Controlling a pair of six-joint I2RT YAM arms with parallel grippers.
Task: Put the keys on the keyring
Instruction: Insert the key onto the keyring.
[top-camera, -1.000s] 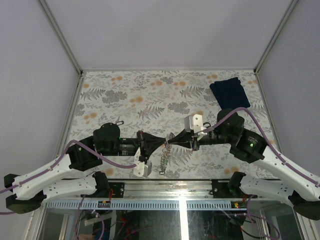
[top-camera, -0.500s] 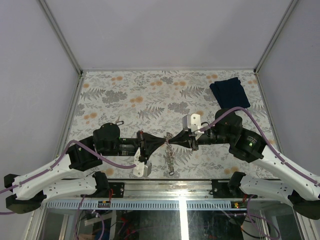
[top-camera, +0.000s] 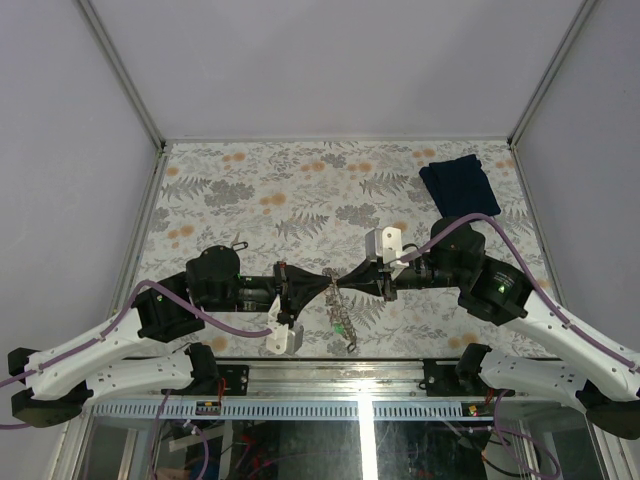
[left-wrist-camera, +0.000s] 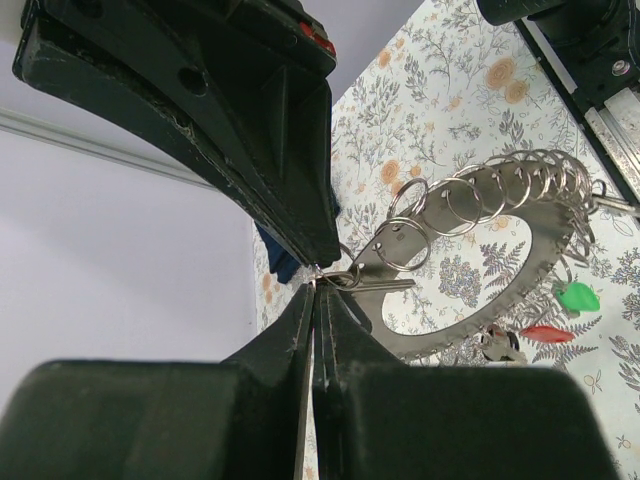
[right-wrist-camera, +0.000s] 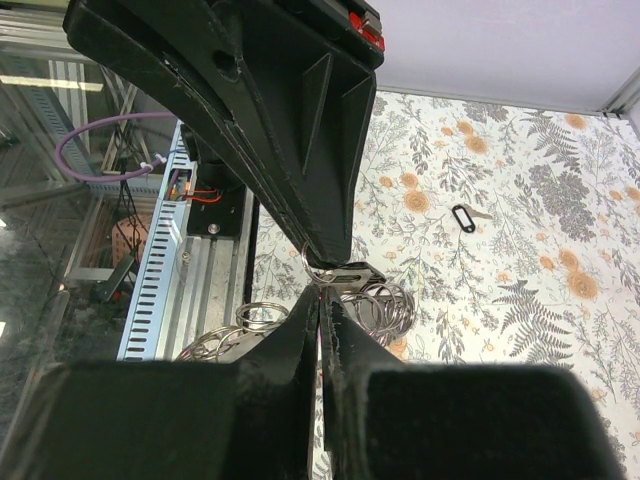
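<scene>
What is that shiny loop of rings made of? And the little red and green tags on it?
The long silvery chain loop of linked rings looks like polished metal: it glints and reflects light. The small green tag and small red tag look like glossy plastic, bright and smooth with shiny spots, though I can't be sure.

The keyring (right-wrist-camera: 385, 303) vanishes partly behind blurred fingers (right-wrist-camera: 270, 350).

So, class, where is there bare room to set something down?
Bare: the far strip from left wall to blue cloth, beyond the loose key. Crowded: near centre, where left fingers and right fingers meet at the keyring.
</scene>
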